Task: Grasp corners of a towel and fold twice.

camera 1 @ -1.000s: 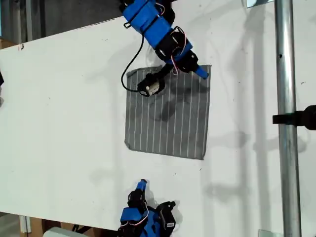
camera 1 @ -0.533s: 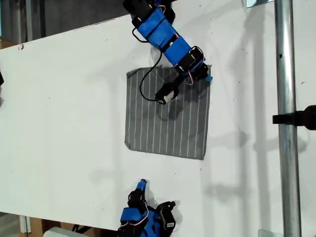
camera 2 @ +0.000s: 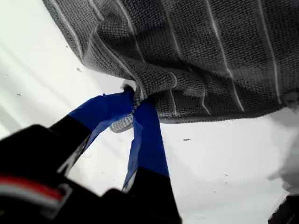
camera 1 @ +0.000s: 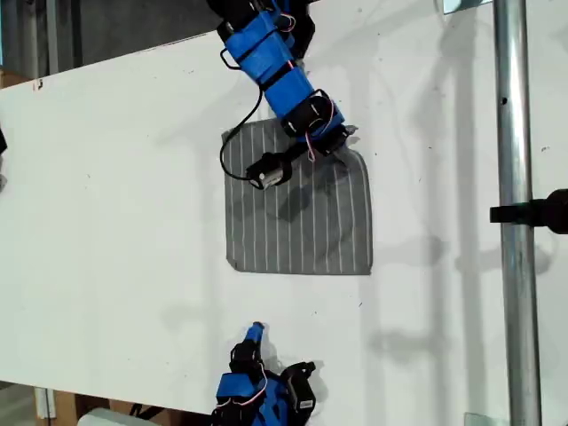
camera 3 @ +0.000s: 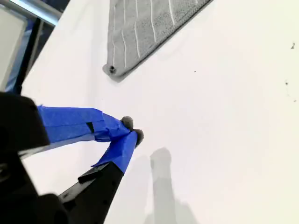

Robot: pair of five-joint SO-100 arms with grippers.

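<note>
One corner (camera 2: 133, 109) of the thin grey pinstriped towel (camera 1: 297, 217) is pinched between my first gripper's (camera 2: 136, 106) blue jaws, lifted for folding; the rest lies flat on the white table (camera 1: 115, 177). My second gripper (camera 3: 131, 130) rests closed, empty, clear of the cloth.

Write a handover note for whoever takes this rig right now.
My first gripper is shut on a corner of the towel, lifting it off the table. My second gripper is shut on nothing, parked near the exterior view's bottom edge, apart from the towel. The rest of the towel lies flat. No fold is made yet. Left: both folds.
</note>
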